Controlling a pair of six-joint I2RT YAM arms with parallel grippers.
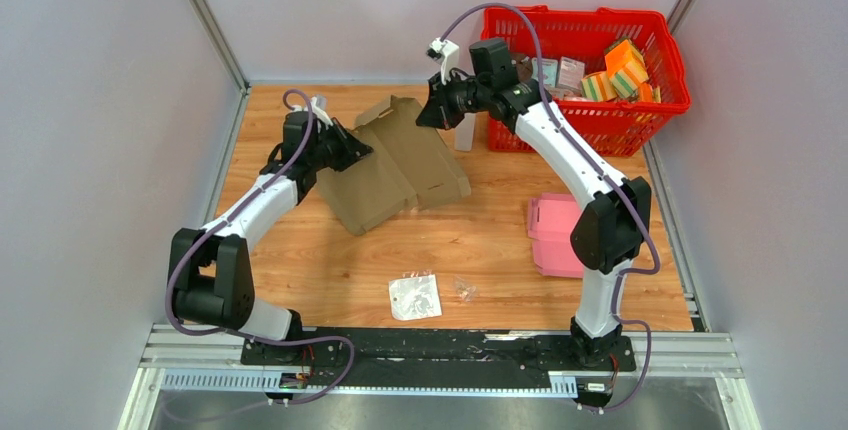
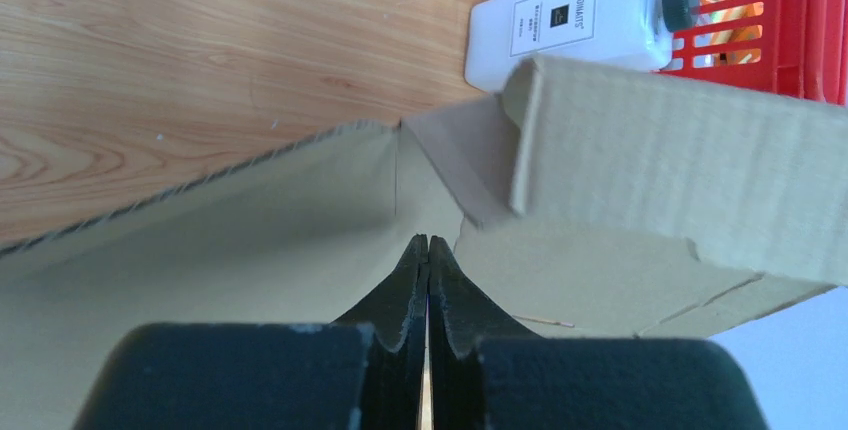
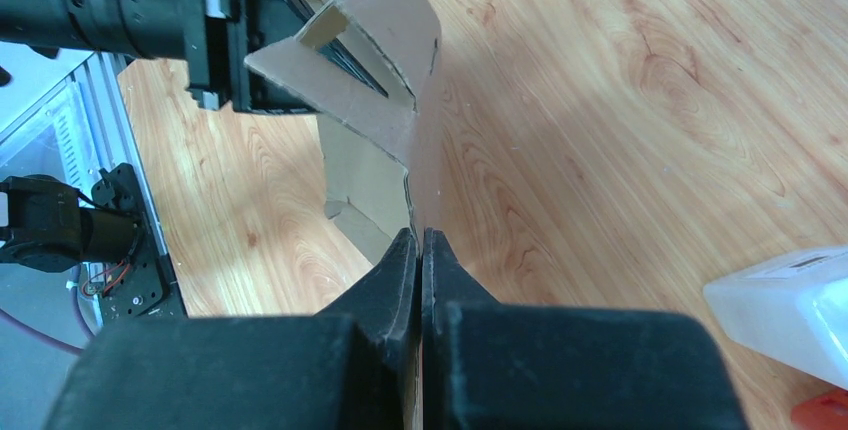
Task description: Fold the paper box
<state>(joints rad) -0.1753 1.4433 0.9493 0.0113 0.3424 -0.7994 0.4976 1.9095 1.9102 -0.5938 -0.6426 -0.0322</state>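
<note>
The brown cardboard box (image 1: 400,165) is held up, opened out, above the wooden table, with its flaps partly raised. My left gripper (image 1: 358,147) is at the box's left edge, jaws shut, with nothing between them. In the left wrist view (image 2: 428,242) the box panel (image 2: 250,240) fills the lower part of the frame and a folded flap (image 2: 680,170) stands at the right. My right gripper (image 1: 425,118) is at the box's far edge. In the right wrist view (image 3: 419,235) it is shut on the edge of a raised flap (image 3: 375,60).
A red basket (image 1: 585,80) of small boxes stands at the back right. A white bottle (image 1: 465,132) stands beside it, close to the box's far corner. A pink box (image 1: 555,235) lies at the right. A clear plastic bag (image 1: 414,296) lies near the front edge.
</note>
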